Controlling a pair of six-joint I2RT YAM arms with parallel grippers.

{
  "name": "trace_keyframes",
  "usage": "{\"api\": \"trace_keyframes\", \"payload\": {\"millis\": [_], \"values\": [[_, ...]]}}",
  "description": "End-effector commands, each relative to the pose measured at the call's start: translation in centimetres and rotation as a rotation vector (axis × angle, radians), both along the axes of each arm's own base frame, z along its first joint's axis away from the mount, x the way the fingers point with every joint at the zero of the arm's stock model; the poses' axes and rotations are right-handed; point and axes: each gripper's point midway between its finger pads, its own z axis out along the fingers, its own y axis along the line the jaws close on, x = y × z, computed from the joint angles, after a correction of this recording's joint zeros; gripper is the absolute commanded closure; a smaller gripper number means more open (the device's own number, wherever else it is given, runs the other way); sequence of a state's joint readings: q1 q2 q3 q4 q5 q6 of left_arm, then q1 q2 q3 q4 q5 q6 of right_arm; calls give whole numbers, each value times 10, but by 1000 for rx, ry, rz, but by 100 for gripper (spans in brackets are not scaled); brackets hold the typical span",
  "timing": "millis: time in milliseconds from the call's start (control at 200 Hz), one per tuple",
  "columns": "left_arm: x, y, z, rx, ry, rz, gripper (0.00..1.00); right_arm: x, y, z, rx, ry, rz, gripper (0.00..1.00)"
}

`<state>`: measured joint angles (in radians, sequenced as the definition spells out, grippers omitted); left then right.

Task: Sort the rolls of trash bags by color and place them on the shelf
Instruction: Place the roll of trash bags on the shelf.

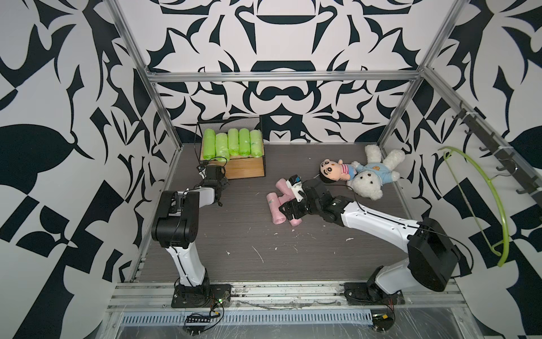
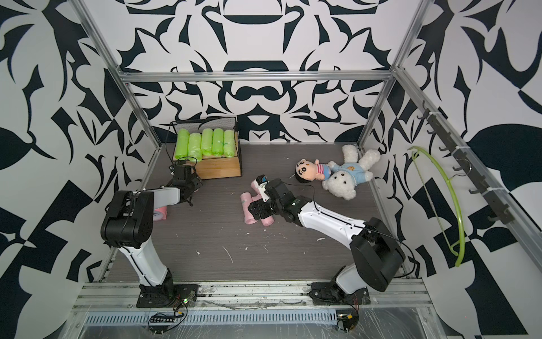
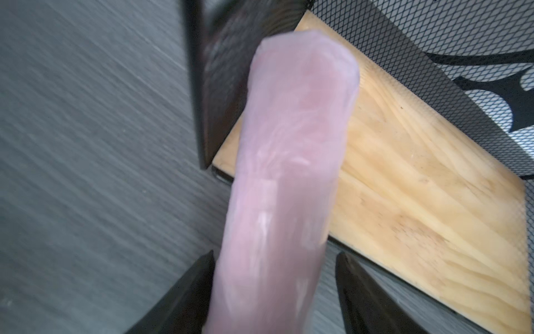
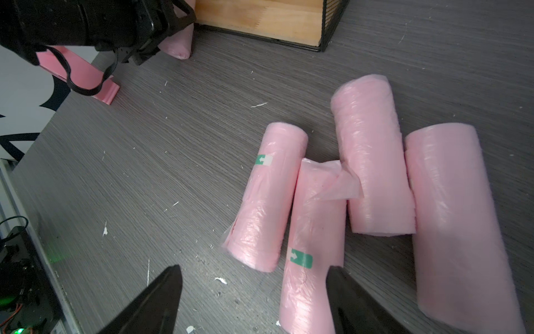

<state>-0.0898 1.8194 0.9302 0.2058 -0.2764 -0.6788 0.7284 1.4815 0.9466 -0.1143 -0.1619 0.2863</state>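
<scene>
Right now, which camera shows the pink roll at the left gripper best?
Left wrist: the pink roll fills the frame inside the left gripper, at the shelf. Right wrist shows only one end; in both top views the gripper hides it.

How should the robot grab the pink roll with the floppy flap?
Probably pinch the pink roll across its body near the labelled end, coming straight down. It lies flat on the table, and only that end has gaps along both sides.
</scene>
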Motion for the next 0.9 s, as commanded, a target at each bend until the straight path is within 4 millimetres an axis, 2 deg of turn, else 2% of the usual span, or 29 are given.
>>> {"api": "trace_keyframes", "payload": {"millis": [0,165,270,420,535,640,895], "values": [[-9,-2,13,-52,-38,12,23,2,3,15,25,-29,-5,16],[-26,3,17,-56,-47,42,19,0,4,9,20,-18,-3,16],[-37,-4,17,-109,-43,28,20,-2,5,9,21,-18,0,16],[-47,-27,12,-244,-32,-34,26,-1,5,11,22,-26,1,16],[-54,-29,8,-276,-33,-26,34,0,6,9,24,-26,1,16],[-50,-27,4,-262,-29,-21,40,0,8,7,28,-23,4,16],[-24,-19,7,-237,-66,4,52,0,10,3,25,-12,9,16]]}}
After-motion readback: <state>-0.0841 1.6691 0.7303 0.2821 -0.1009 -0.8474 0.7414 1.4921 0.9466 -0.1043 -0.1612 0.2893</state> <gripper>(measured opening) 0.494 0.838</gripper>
